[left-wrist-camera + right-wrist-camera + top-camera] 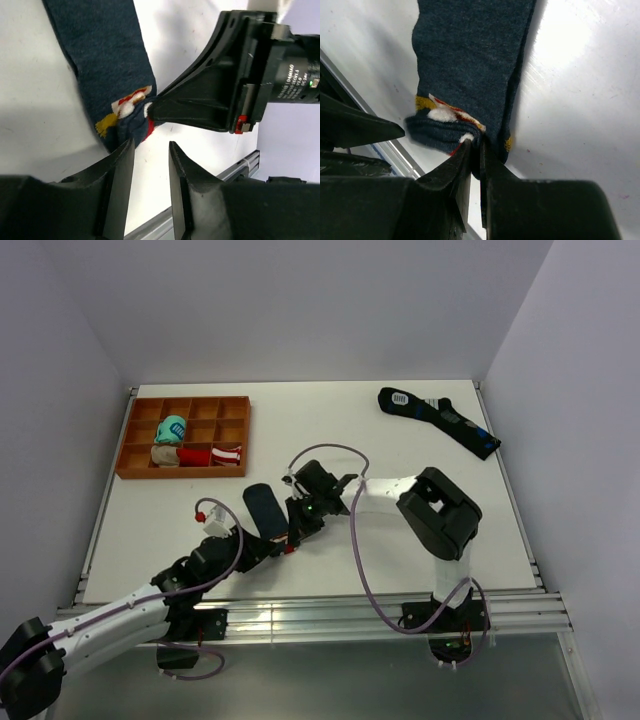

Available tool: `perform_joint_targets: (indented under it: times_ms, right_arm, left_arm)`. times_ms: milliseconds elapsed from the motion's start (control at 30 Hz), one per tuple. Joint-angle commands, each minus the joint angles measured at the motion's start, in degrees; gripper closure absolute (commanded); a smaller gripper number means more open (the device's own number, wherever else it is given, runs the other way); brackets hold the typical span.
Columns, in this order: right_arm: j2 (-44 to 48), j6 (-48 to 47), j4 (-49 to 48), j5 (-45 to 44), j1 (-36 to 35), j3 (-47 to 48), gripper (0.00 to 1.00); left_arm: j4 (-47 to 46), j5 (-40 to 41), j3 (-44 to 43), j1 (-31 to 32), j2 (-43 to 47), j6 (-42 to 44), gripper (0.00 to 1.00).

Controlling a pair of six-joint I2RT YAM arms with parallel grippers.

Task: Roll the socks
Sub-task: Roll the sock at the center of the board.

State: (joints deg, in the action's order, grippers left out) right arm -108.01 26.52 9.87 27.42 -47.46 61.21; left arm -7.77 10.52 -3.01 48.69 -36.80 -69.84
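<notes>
Navy socks [263, 505] lie flat on the table [420, 430], just ahead of both arms. My right gripper [475, 145] is clamped on the curled patch [445, 112] end, I judge to start the roll. My left gripper [150, 150] hovers beside, jaws apart.

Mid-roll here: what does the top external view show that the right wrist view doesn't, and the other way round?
Only top external: the orange tray with rolled bundles at the table's far left, and the longer dark sock at the far right.

Only right wrist: the colored patch end folded over on itself, with the fabric pinched tight.

Both: the navy socks lying on the white table, and the right end effector shut on their patch end.
</notes>
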Motion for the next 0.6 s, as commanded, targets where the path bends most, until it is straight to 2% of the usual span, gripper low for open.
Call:
perform_joint_targets:
  times_ms: [0,167,333,467,567]
  right_arm:
    - [-3.4,-1.8,13.4,-2.9,0.8,4.5,0.95]
    - [-4.9,-3.4,18.6,-2.7,0.9,8.6,0.94]
    - [-7.5,-5.0,23.9,-3.2,0.9,13.0,0.94]
    - [-8.9,-6.8,27.1,-3.2,0.9,14.7,0.94]
    - [-9.2,-8.1,29.9,-4.0,1.1,15.4,0.94]
  left_arm:
    - [-1.4,2.9,6.9,0.5,0.8,2.8,0.61]
    - [-3.6,8.0,5.2,3.0,-4.8,4.4,0.62]
    - [-3.1,17.2,3.4,10.8,-8.6,3.8,0.65]
    - [-2.6,22.6,3.4,13.5,-7.2,4.4,0.65]
    - [-4.8,23.1,3.4,14.7,-6.0,7.8,0.63]
